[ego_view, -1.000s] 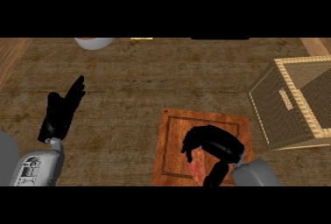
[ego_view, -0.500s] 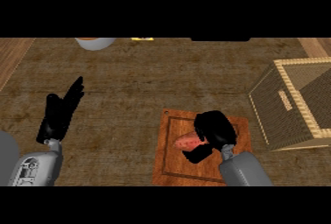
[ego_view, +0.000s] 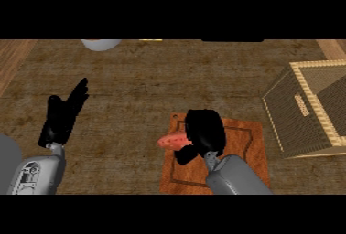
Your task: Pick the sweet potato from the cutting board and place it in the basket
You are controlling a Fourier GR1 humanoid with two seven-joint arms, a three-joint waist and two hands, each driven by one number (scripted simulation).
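The sweet potato, reddish pink, shows at the left edge of the brown cutting board. My right hand is over the board with its thumb curled under the sweet potato and its fingers above it, hiding most of it. The wicker basket stands at the right edge of the counter, apart from the hand. My left hand rests open at the left, fingers pointing up and away.
A pale grey bowl sits at the counter's far edge, upper left. A wooden strip runs along the far left. The dark wood counter spreads between the board and the bowl.
My right hand has risen and shifted toward the board's upper left, carrying the sweet potato with it. The left hand has stayed still.
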